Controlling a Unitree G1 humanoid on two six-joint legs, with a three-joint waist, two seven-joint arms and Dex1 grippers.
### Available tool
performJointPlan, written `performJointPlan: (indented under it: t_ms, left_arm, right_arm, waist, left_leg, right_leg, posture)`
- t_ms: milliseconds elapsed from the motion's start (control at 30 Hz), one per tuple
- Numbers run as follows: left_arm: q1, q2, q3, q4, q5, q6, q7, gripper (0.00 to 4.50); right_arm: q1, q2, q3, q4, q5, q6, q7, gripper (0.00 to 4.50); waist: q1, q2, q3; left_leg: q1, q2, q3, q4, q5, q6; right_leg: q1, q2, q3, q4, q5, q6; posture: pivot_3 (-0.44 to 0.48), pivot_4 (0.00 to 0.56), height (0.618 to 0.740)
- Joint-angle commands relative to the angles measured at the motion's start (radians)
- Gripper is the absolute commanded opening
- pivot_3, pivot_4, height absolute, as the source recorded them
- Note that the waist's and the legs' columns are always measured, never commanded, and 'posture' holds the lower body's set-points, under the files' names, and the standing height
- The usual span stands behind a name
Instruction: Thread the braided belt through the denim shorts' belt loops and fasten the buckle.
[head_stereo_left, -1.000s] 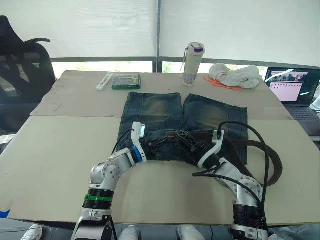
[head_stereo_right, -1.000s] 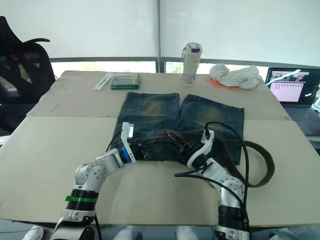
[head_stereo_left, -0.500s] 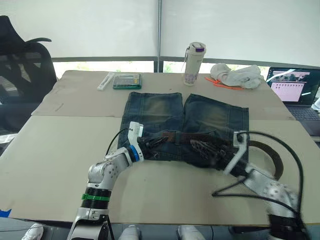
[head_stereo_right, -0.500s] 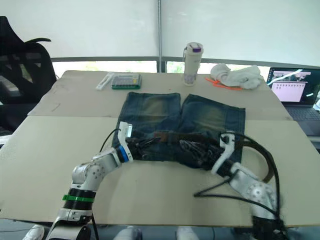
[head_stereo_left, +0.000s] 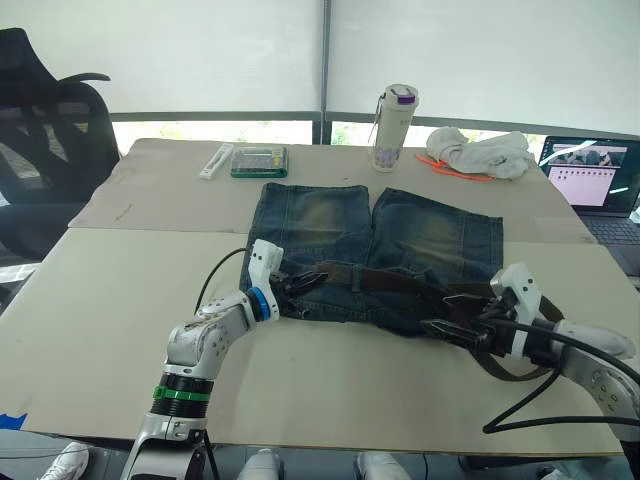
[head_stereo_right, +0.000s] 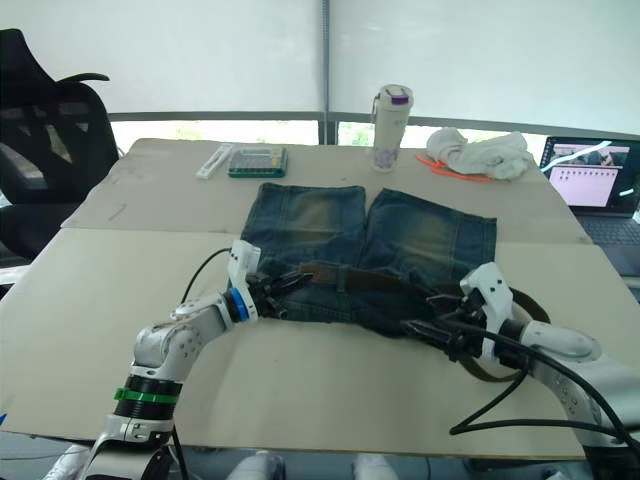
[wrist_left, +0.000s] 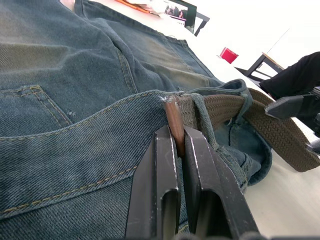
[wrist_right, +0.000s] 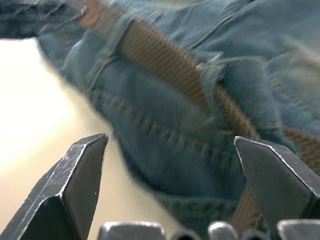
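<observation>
Threading looks partway: my left claw (wrist_left: 175, 150) pinches the dark brown braided belt's tip (wrist_left: 173, 117) past faded blue denim shorts' (head_stereo_left: 330, 215) loops, right claw (wrist_right: 170, 145) spread, buckle unfastened, I judge.

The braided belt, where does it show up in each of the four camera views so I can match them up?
Left eye view: the braided belt runs along the waistband of the denim shorts, looping off at the robot's right.
Right eye view: same line across the waistband.
Left wrist view: its tip is pinched by the left gripper.
Right wrist view: a tan strap beyond the open right gripper.
Shared landmark: the denim shorts.
</observation>
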Motion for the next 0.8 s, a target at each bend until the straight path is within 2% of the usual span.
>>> performJointPlan:
  t_ms: [33,167,300,433,467,567,800]
  left_arm:
    - [-0.021,0.005,0.011,-0.045,-0.002,-0.02,-0.003,0.0]
    - [-0.025,-0.003,0.002,-0.041,0.002,-0.026,-0.003,0.0]
    - [-0.028,-0.002,0.004,-0.045,-0.001,-0.024,-0.003,0.0]
    - [-0.028,0.0,0.001,-0.042,0.002,-0.027,-0.007,0.0]
    - [-0.03,-0.001,-0.001,-0.039,0.004,-0.029,-0.008,0.0]
    - [-0.034,-0.009,-0.005,-0.033,0.008,-0.032,-0.004,0.0]
    - [-0.028,-0.014,-0.009,-0.04,0.01,-0.031,-0.002,0.0]
  right_arm:
    - [0.002,-0.018,0.031,-0.112,0.004,0.022,0.006,4.48]
    - [-0.004,-0.025,0.137,-0.053,-0.205,-0.085,-0.047,4.48]
    - [0.03,-0.132,0.232,0.082,-0.452,-0.261,-0.026,4.48]
    - [0.014,-0.138,0.237,0.144,-0.542,-0.317,-0.051,4.48]
    - [0.014,-0.141,0.242,0.146,-0.553,-0.319,-0.043,3.95]
    - [0.011,-0.101,0.219,0.13,-0.528,-0.236,-0.062,2.93]
    - [0.027,-0.118,0.233,0.145,-0.639,-0.202,-0.116,0.55]
  waist:
    - [0.001,0.0,0.0]
    - [0.005,0.0,0.0]
    - [0.012,0.0,0.0]
    - [0.009,-0.001,0.0]
    - [0.009,-0.001,0.0]
    - [0.01,-0.001,0.0]
    - [0.015,-0.002,0.0]
  left_leg:
    - [0.0,0.0,0.0,0.0,0.0,0.0]
    - [0.0,0.0,0.0,0.0,0.0,0.0]
    - [0.0,-0.001,0.001,0.001,0.0,0.0]
    - [0.001,-0.001,0.0,0.001,0.0,0.0]
    - [0.001,-0.001,0.0,0.001,0.0,0.0]
    - [0.002,-0.001,0.0,0.001,0.0,0.0]
    - [0.002,-0.001,0.0,0.001,0.0,0.0]
  right_leg:
    - [0.0,0.0,0.0,0.0,0.0,0.0]
    - [0.0,0.0,0.0,0.0,0.0,0.0]
    - [0.0,-0.001,0.0,0.0,0.0,0.0]
    - [0.001,-0.001,0.0,0.0,0.0,0.0]
    - [0.001,-0.001,0.0,0.0,0.0,0.0]
    - [0.002,-0.001,0.0,0.0,0.0,0.0]
    - [0.002,-0.001,0.0,0.0,0.0,0.0]
  posture:
    - [0.0,0.15,0.737]
    - [0.0,0.15,0.737]
    - [0.0,0.15,0.737]
    - [0.0,0.15,0.737]
    - [0.0,0.15,0.737]
    - [0.0,0.15,0.737]
    - [0.0,0.15,0.737]
